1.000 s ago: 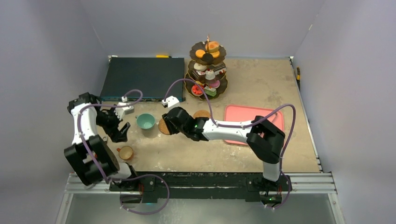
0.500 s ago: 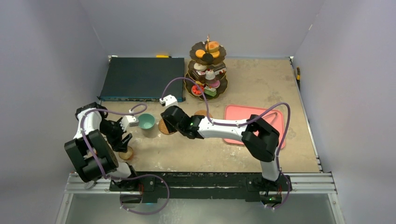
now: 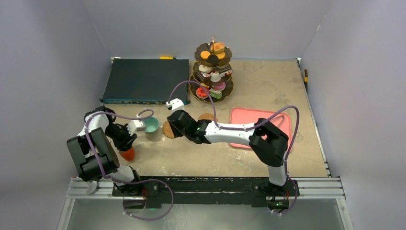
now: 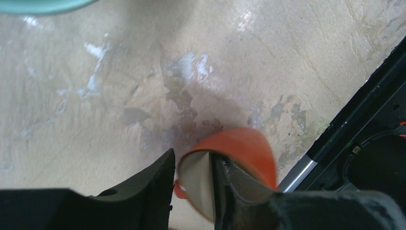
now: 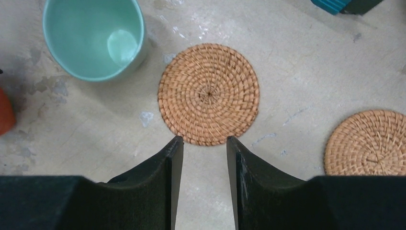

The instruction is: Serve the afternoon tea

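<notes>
The left end effector (image 4: pixel 194 167) closes around the tilted cup's (image 4: pixel 242 151) rim by the surface's (image 4: pixel 287 57) front edge, where a slip could mean a fall; the right end effector (image 5: pixel 201 143) gapes empty.

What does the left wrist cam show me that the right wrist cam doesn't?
Left wrist only: the left gripper closing around the wall of the orange cup, plus the front rail. Right wrist only: the open right gripper at the edge of one woven coaster, and a second coaster. Both: the teal cup and the orange cup, each just a sliver in the other arm's view.
</notes>
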`<act>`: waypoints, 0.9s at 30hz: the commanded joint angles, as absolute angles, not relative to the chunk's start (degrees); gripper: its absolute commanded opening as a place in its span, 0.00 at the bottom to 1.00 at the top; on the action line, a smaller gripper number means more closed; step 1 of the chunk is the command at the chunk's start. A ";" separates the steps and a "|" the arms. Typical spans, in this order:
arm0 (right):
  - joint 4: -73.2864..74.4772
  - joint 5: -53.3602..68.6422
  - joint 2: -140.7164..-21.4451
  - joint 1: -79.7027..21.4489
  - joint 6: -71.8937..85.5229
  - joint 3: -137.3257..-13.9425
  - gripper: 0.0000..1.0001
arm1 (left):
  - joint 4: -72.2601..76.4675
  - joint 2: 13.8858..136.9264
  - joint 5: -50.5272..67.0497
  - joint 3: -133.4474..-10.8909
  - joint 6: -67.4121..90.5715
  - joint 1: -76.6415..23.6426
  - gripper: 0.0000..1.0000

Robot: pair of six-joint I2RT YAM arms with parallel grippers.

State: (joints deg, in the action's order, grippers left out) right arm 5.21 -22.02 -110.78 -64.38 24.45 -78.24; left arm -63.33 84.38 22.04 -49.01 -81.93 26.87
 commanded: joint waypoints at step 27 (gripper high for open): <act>-10.45 -32.20 -85.21 -64.43 33.46 -48.22 0.37 | -55.91 84.79 30.00 -62.70 -34.58 -11.83 0.00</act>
State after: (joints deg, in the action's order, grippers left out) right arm -6.55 -26.74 -91.50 -64.38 29.43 -53.30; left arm -61.01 81.45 27.03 -56.77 -49.98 -7.94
